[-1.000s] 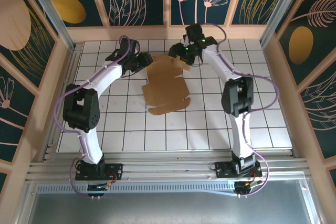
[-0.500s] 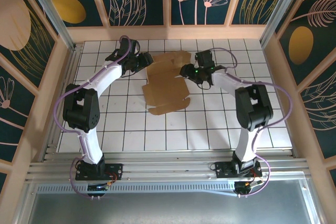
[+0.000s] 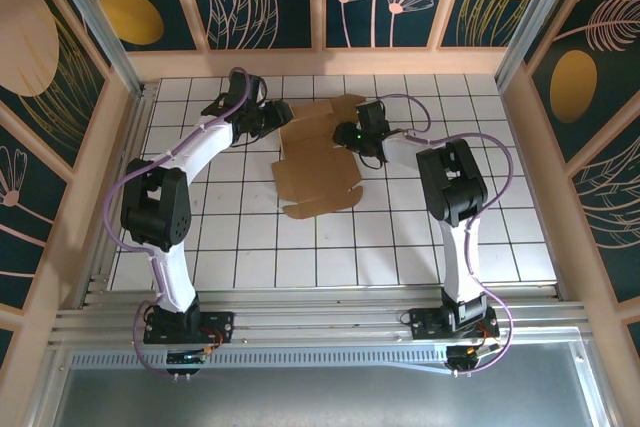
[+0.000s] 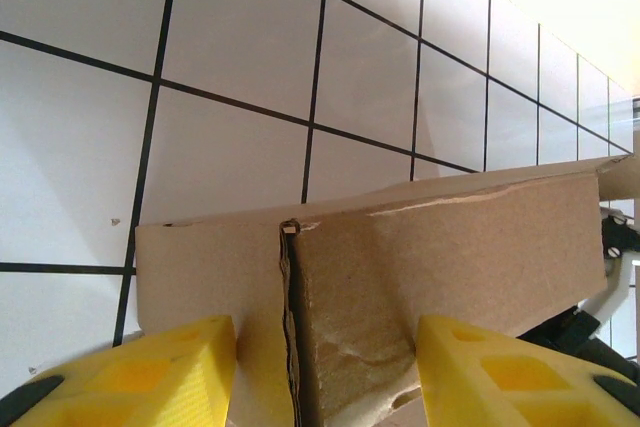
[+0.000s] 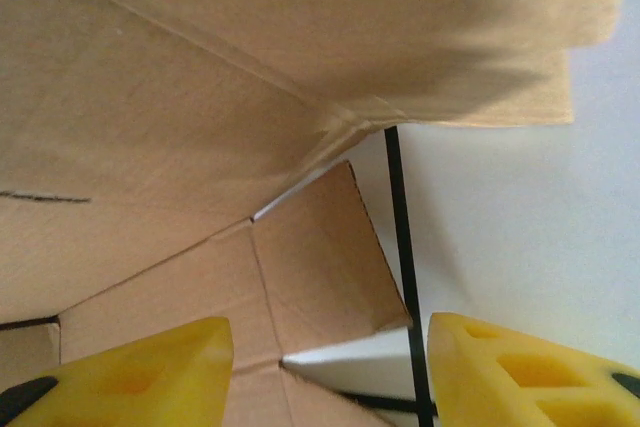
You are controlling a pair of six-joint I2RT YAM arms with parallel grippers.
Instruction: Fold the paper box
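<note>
Although both arms reach it, the flat brown die-cut cardboard paper box (image 3: 315,162) lies barely folded on the white tiled table (image 3: 250,247), toward 12 o'clock, so nearly all folding remains, I judge; at its 10 o'clock corner the left gripper (image 3: 268,119) and at 2 o'clock the right gripper (image 3: 362,137) both gape, clamping nothing

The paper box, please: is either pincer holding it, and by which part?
Nothing is held: the left pincer and the right pincer both stand open at far flaps of the paper box.
</note>
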